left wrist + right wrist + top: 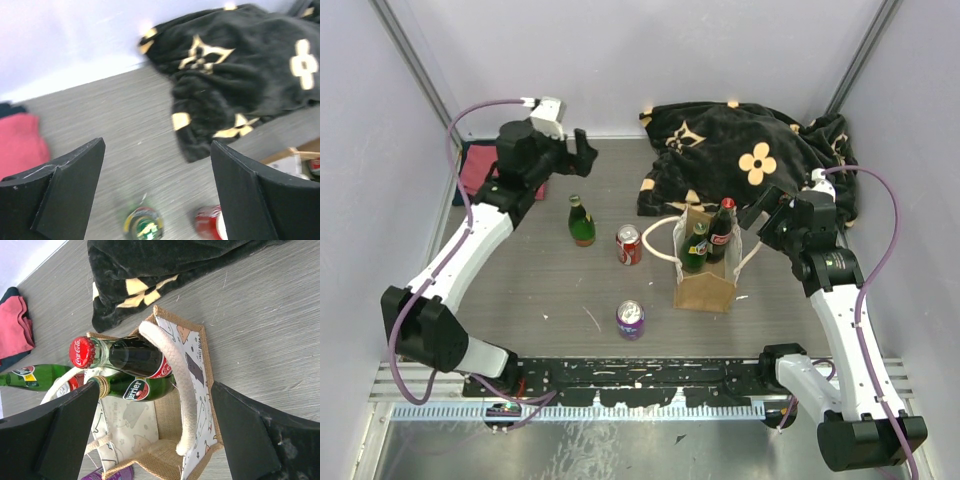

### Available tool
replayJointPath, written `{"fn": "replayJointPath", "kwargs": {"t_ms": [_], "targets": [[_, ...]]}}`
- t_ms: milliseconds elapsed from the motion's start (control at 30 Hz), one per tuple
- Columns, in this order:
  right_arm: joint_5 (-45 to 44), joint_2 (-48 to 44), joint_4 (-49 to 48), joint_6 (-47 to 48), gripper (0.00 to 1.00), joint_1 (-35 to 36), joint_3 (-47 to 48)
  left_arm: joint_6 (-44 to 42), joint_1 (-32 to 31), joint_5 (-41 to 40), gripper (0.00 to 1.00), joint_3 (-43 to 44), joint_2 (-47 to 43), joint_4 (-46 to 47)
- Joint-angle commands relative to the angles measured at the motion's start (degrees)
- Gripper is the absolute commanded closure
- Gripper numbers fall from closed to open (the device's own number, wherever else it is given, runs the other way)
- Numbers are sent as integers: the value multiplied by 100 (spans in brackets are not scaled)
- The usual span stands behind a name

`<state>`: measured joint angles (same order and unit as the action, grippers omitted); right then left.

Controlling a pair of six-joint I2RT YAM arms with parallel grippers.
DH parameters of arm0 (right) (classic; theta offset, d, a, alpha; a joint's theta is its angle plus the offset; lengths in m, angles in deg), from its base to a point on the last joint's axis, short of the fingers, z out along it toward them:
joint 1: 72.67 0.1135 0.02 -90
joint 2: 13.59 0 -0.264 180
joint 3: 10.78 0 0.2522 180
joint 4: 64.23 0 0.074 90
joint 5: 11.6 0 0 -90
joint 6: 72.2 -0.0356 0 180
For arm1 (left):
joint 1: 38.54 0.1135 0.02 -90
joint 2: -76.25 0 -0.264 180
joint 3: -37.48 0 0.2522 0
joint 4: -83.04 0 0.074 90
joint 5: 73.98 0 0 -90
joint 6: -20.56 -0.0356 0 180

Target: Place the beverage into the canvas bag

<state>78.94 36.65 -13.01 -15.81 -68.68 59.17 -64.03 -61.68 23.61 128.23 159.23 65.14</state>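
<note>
The tan canvas bag (pixel 705 285) stands upright at centre right, with cream rope handles. A green bottle (pixel 695 246) and a red-capped cola bottle (pixel 722 228) stand inside it. A second green bottle (pixel 581 222), a red can (pixel 629 245) and a purple can (pixel 630 319) stand on the table. My right gripper (pixel 763 225) is open and empty, just right of the bag; its wrist view shows the bag (pixel 196 355) with both bottles between the jaws (pixel 156 387). My left gripper (pixel 585 150) is open and empty, above and behind the green bottle (pixel 143 224).
A black flower-patterned blanket (pixel 750 160) lies heaped at the back right, just behind the bag. A red cloth (pixel 478 165) lies at the back left by the wall. Walls and frame posts close in the back and sides.
</note>
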Motion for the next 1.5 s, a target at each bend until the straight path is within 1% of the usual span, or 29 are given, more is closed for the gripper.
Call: {"fn": "replayJointPath", "kwargs": {"t_ms": [0,100,300,500,833,1100,1200,1267,1333,1433,1467], "targets": [[-27,-103,-160,-66,0,-17,177,-37,593,209,6,-610,-278,110],[-51,-118,-115,-38,0,-14,177,-9,849,398,5,-1098,-509,375],[-54,-138,-47,-23,0,-16,216,-15,873,738,2,-1944,-857,746],[-54,-175,-36,-40,0,-17,180,98,870,983,2,-2386,-884,949],[-62,-204,-63,-56,0,-12,76,289,838,1018,4,-3103,-486,1830],[-52,-197,-105,-103,0,-20,1,25,710,824,12,-3242,-49,2385],[-47,-216,-111,-129,0,-14,-35,-69,714,724,25,-3214,132,2550],[-53,-231,-110,-146,0,-14,-58,-96,714,683,37,-3208,215,2653],[-54,-241,-115,-163,0,-17,-75,-93,714,682,53,-3206,259,2703],[-54,-249,-115,-181,0,-17,-60,-36,710,686,81,-3196,229,2704],[-49,-240,-111,-181,0,-18,-48,-30,707,702,93,-3172,169,2665]]}}
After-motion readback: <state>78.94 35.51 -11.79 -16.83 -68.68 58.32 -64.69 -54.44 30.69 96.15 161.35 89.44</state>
